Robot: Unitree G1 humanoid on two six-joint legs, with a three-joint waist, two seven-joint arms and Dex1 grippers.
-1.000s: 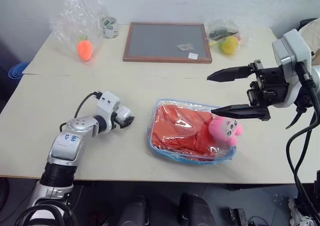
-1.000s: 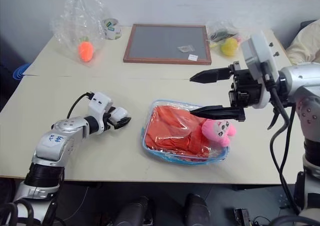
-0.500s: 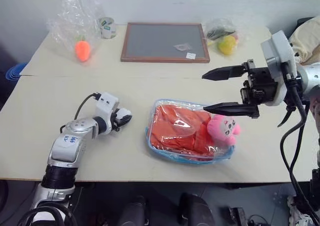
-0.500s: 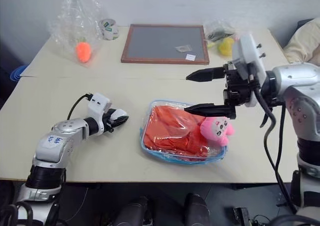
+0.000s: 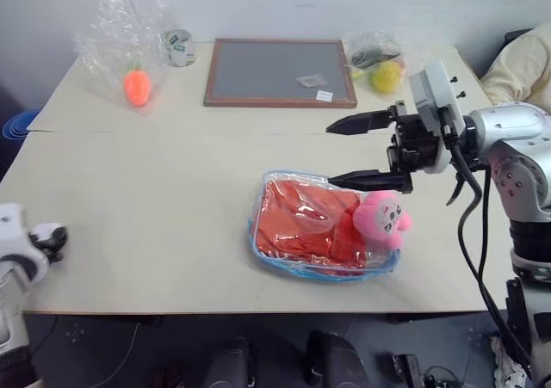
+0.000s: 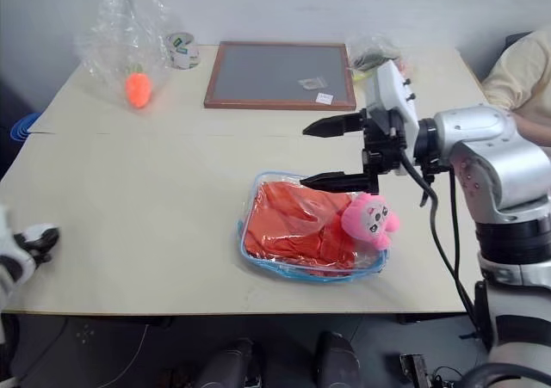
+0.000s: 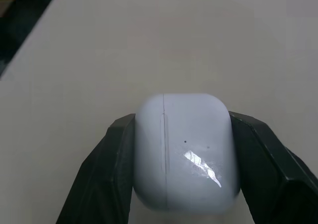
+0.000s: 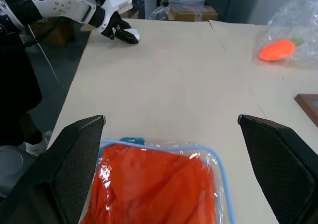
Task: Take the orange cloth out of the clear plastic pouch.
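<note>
At the near left edge of the table (image 5: 155, 224), the left gripper (image 7: 181, 159) is clamped on a small glossy white case (image 7: 185, 149), one black finger (image 7: 107, 169) pressed to each side of it; it sits well apart from everything else on the tabletop. Near the middle, a little to the right, lies the clear plastic pouch (image 5: 267, 250) with its light blue trim, flat on the table, and the orange cloth (image 5: 301, 220) is bunched up inside it, filling most of the pouch. A pink plush toy (image 5: 383, 218) rests on the pouch's right end, touching the cloth. Just above that end hangs the right gripper (image 5: 349, 151), pointing left with its two fingers spread wide and nothing between them; the lower finger is just over the plush toy and the pouch's far edge. Farther back sits a wooden-framed grey board (image 5: 275, 71). At the far left, a crinkled bag (image 5: 116, 27) holds an orange carrot toy (image 5: 136, 87), with a roll of tape (image 5: 179, 47) beside it. At the far right, another crinkled bag holds a yellow toy (image 5: 385, 76).
</note>
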